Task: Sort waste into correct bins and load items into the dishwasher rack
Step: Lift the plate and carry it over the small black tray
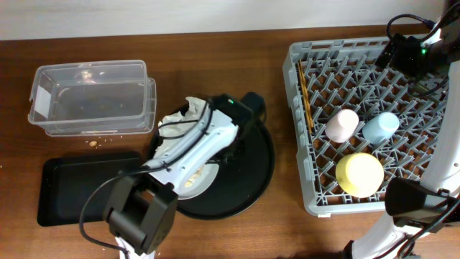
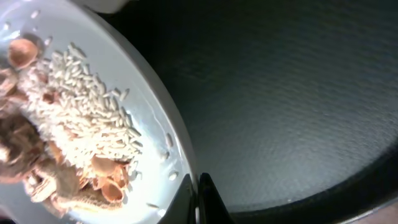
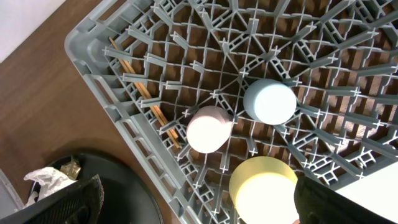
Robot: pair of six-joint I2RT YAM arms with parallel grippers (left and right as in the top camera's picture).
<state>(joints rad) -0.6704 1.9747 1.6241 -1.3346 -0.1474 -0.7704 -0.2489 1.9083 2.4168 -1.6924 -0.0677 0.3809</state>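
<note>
My left gripper [image 2: 198,186] is shut on the rim of the pale-grey plate [image 2: 152,106], which holds rice and beige-brown food scraps [image 2: 68,143]. From overhead, the plate [image 1: 195,178] is held up above the round black tray, mostly under my left arm, with the gripper [image 1: 226,152] at its right edge. Crumpled white tissue [image 1: 181,115] sits at the tray's back left. The dishwasher rack [image 1: 298,144] holds the pink cup [image 1: 342,124], blue cup [image 1: 380,128], yellow bowl [image 1: 359,174] and chopsticks [image 1: 305,93]. My right gripper [image 3: 208,205] hangs open above the rack, empty. A gold-brown wrapper [image 3: 69,168] lies beside the tissue [image 3: 45,180].
The clear tub [image 1: 90,97] stands at the back left, the shallow black tray [image 1: 72,191] in front of it. A few crumbs [image 1: 93,142] lie on the table between them. The round black tray [image 1: 255,173] sits between these bins and the rack.
</note>
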